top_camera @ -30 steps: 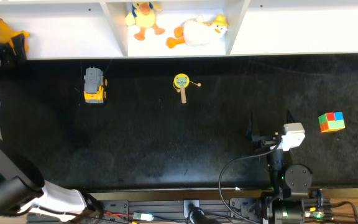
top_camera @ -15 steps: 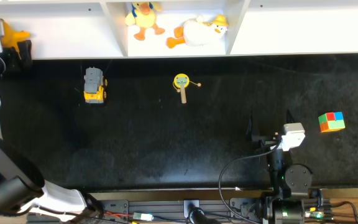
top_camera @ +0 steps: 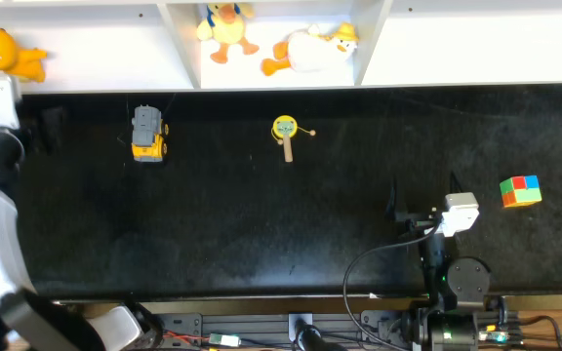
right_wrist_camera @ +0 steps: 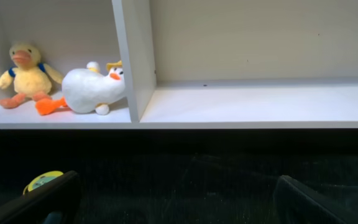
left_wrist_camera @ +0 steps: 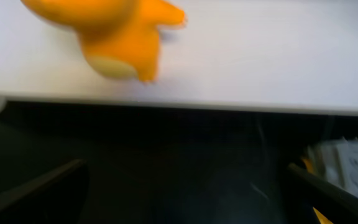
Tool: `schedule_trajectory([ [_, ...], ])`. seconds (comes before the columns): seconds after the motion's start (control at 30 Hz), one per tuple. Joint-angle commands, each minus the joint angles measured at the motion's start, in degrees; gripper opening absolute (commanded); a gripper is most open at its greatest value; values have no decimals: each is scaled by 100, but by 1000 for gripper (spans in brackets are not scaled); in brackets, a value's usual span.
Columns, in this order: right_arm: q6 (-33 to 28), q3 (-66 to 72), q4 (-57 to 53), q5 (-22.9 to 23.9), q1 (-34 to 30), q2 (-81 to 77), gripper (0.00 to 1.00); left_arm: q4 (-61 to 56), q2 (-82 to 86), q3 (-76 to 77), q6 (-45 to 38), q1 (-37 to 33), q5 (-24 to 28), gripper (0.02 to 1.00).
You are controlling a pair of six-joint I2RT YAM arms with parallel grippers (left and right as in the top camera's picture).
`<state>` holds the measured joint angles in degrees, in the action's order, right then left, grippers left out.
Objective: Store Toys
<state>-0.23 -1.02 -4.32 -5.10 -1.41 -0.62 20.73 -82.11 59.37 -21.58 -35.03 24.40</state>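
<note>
An orange plush toy (top_camera: 3, 53) lies in the left compartment of the white shelf (top_camera: 105, 70); in the left wrist view the orange plush (left_wrist_camera: 120, 34) rests on the shelf floor. My left gripper (top_camera: 39, 129) hangs open over the black table just in front of that compartment, with nothing between its fingers (left_wrist_camera: 33, 193). On the table lie a yellow and grey truck (top_camera: 148, 133), a small yellow rattle (top_camera: 286, 132) and a colour cube (top_camera: 520, 191). My right gripper (top_camera: 423, 197) stands open and empty near the front right.
A yellow duck plush (top_camera: 224, 27) and a white duck plush (top_camera: 310, 49) fill the middle compartment. The right compartment (right_wrist_camera: 260, 102) holds nothing. Cables run along the table's front edge (top_camera: 379, 263). The truck (left_wrist_camera: 344, 165) is close beside my left gripper.
My left gripper has let go of the orange plush and drawn back out of the left compartment toward the table. The plush now lies on the shelf. The right arm has kept still.
</note>
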Motion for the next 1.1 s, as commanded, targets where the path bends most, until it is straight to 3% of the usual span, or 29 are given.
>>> schedule_trajectory([
  [0.03,-15,74,24,24,26,42,993,282,581,-649,188,-33,-52,998],
  [0.3,-15,74,24,24,26,42,993,479,1300,-1504,588,409,-52,998],
  [0.63,-15,74,24,24,26,42,993,1054,2035,-1705,1051,1799,-142,996],
  [0.87,-15,74,24,24,26,42,998,970,1589,-1705,1121,2304,-603,993],
  [1.03,-15,74,26,24,26,42,996,487,1163,-1705,1294,2509,-1296,989],
  [1.1,-15,74,24,24,26,42,996,264,988,-1703,1294,2509,-1287,982],
])
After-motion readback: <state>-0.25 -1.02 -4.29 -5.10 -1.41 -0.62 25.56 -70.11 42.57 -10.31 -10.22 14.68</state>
